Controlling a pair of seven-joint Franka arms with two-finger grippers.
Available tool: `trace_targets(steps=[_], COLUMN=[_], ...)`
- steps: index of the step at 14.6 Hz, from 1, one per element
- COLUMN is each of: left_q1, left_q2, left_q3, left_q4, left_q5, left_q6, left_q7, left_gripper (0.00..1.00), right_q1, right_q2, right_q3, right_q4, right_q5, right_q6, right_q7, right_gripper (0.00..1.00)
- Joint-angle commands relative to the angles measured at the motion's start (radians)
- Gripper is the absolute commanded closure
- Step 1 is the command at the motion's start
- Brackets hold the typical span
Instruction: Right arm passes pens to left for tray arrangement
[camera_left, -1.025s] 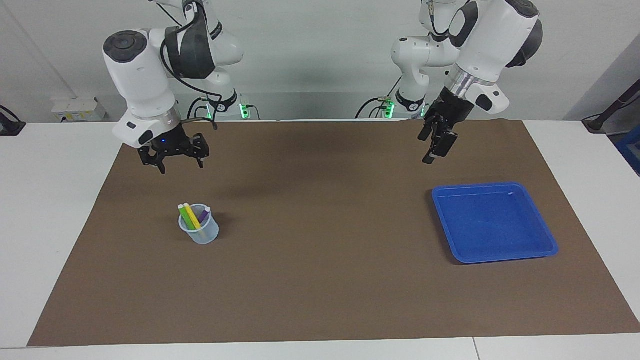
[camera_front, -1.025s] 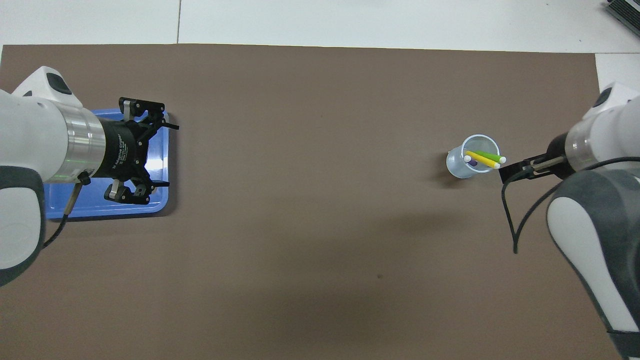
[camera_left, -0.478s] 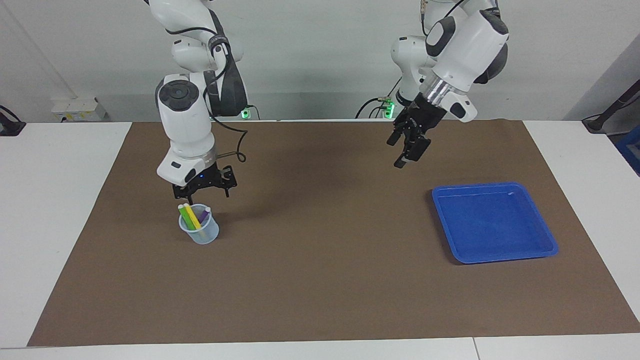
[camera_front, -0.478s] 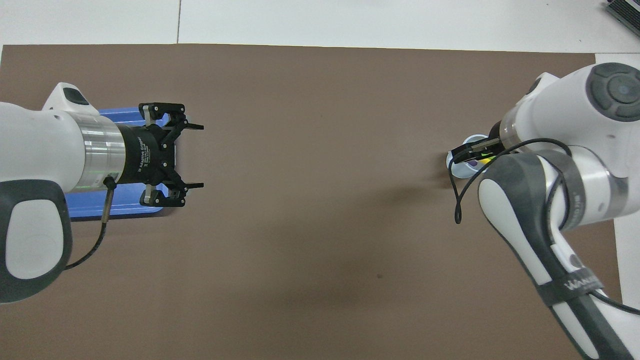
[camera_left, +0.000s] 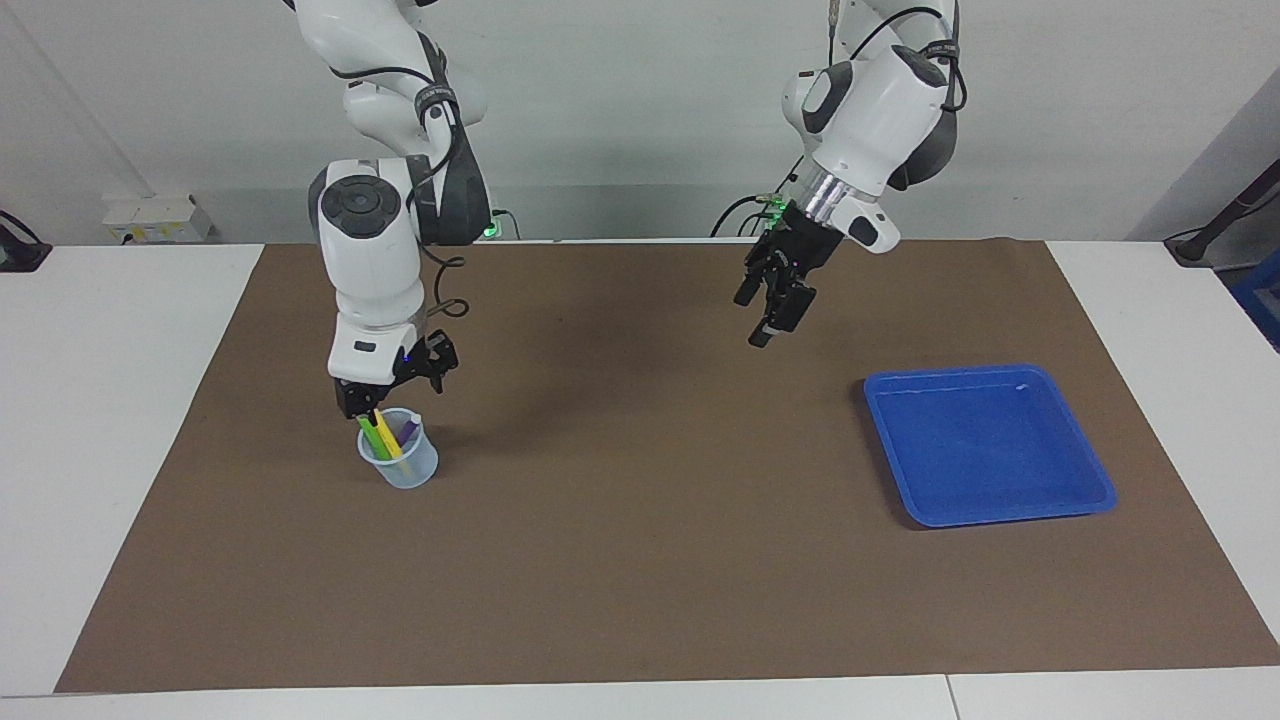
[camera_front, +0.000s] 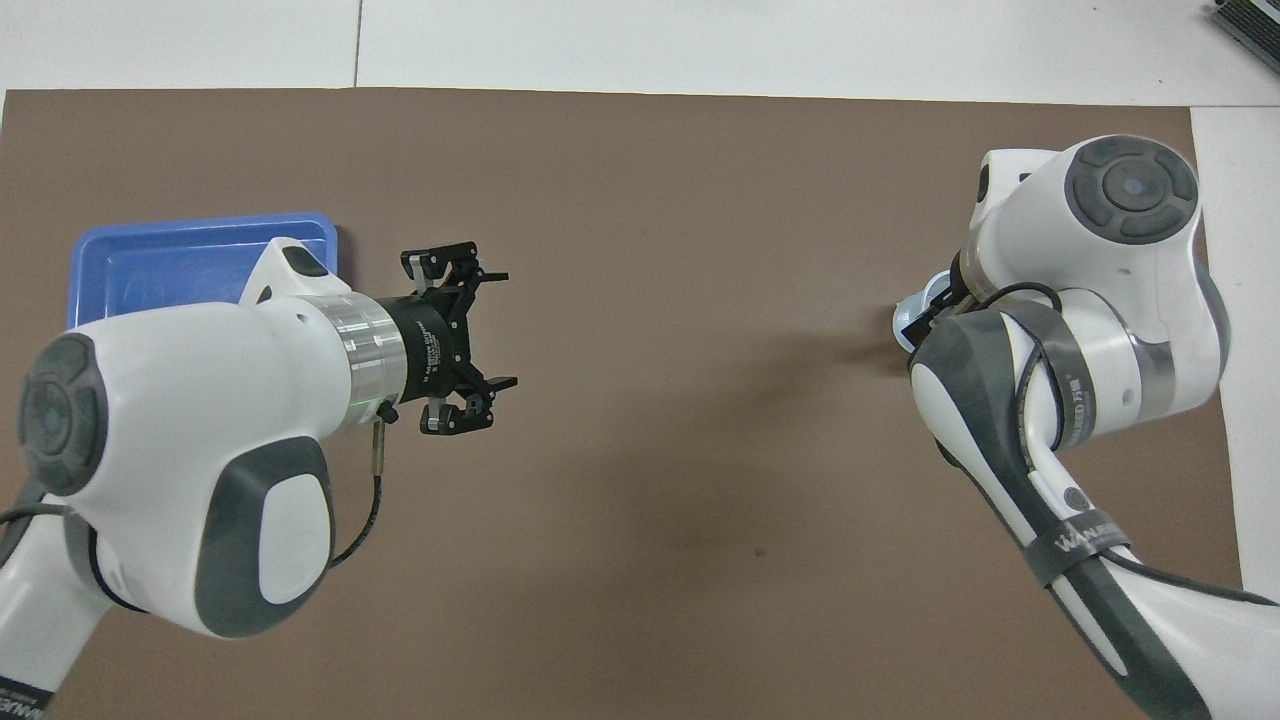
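Purple (camera_left: 409, 430), yellow (camera_left: 389, 440) and green (camera_left: 369, 434) pens stand in a small translucent cup (camera_left: 402, 468) toward the right arm's end of the table. My right gripper (camera_left: 395, 388) hangs open just above the cup, one finger down at the pens' tops; I cannot tell if it touches them. In the overhead view the right arm hides it and most of the cup (camera_front: 912, 322). My left gripper (camera_left: 770, 312) (camera_front: 500, 330) hovers open and empty over the mat's middle. The blue tray (camera_left: 985, 445) (camera_front: 170, 265) lies empty toward the left arm's end.
A brown mat (camera_left: 640, 560) covers most of the white table (camera_left: 110, 400). A white box (camera_left: 150, 215) sits against the wall past the right arm's end of the table.
The right gripper came down from above the mat to the cup's pens and turned. The left gripper swung off the tray toward the mat's middle. Both stayed open.
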Motion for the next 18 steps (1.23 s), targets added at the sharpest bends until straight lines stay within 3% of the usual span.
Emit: trace_targets(steps=[1, 5, 9, 18], left_q1=[-0.035, -0.027, -0.065, -0.101], left_q2=[0.013, 0.013, 0.013, 0.013], left_q3=[0.015, 0.015, 0.015, 0.017], left_q4=[-0.040, -0.039, -0.039, -0.048], left_q5=[-0.025, -0.025, -0.025, -0.025], left_q6=[0.083, 0.072, 0.077, 0.078], left_q7=[-0.014, -0.019, -0.025, -0.025], left_gripper=[0.00, 0.00, 0.00, 0.00], right_q1=[0.002, 0.005, 0.004, 0.005], right_q2=[0.008, 0.031, 0.033, 0.042], right_q3=[0.006, 0.006, 0.006, 0.006], right_q4=[-0.024, -0.025, -0.035, -0.048], right_q5=[-0.048, -0.076, -0.078, -0.076], right_q6=[0.039, 0.053, 0.056, 0.069], right_q7=[-0.032, -0.065, -0.065, -0.065], right_gripper=[0.01, 0.10, 0.35, 0.47])
